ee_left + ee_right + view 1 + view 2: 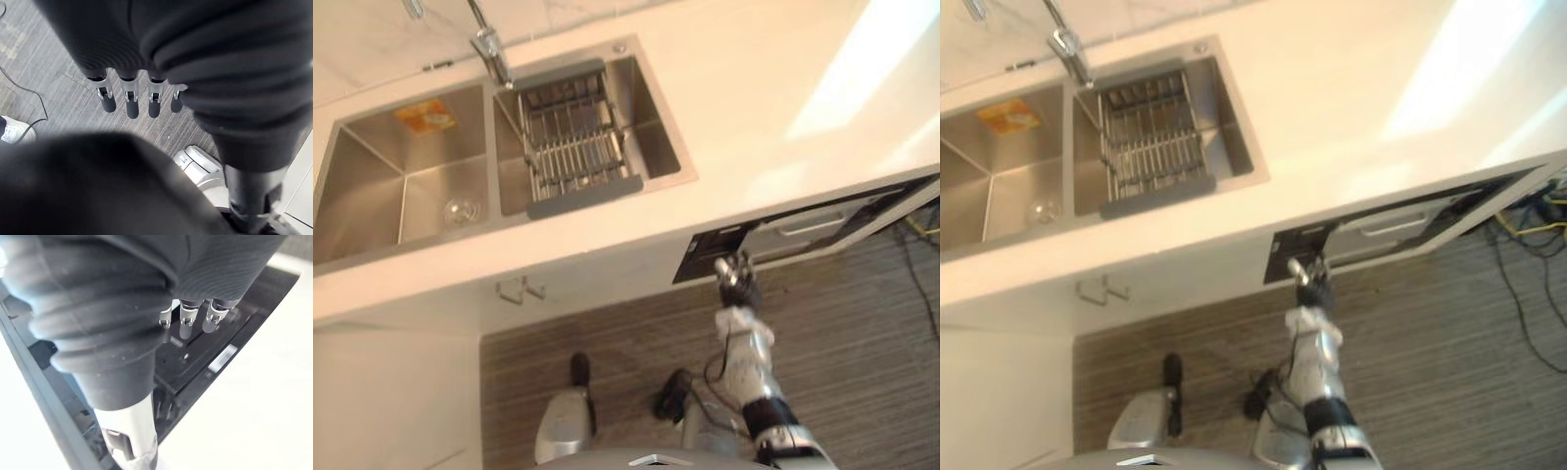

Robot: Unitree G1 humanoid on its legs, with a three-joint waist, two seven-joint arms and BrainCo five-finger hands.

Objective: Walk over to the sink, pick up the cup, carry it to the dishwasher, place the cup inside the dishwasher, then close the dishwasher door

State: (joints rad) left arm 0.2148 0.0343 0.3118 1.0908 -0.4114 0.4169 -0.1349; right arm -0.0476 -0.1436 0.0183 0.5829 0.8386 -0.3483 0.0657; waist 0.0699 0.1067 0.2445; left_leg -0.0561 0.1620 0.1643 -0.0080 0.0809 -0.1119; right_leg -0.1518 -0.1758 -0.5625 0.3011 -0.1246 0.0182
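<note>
**Fingers straight at the dishwasher door, no cup in either hand**

Fingers on our right hand are straight and loose, with nothing in them. The tips point at the dark top edge of the dishwasher door, which stands ajar under the counter. We can't tell if they actually touch it. Our left hand hangs at our side over the striped floor, fingers straight too, also empty.

So where's the cup? Honestly we're not sure. There's a small clear round thing at the bottom of the left basin of the sink, well apart from the dishwasher. It might be a glass cup, or it might just be the drain. The inside of the dishwasher is hidden from us.

What could go wrong, as we see it:

- If that round thing is the cup, pushing the door shut now closes an empty machine and we skip half the job.
- Straight fingers on a narrow top edge can slide off, so the door only gets nudged and doesn't latch.
- The tips sit right at the gap between door and counter. If they ride in as the door swings up, they get pinched.
- We're at the sink end of the door, not its middle, so an off-centre push may leave the far end sticking out.
</note>
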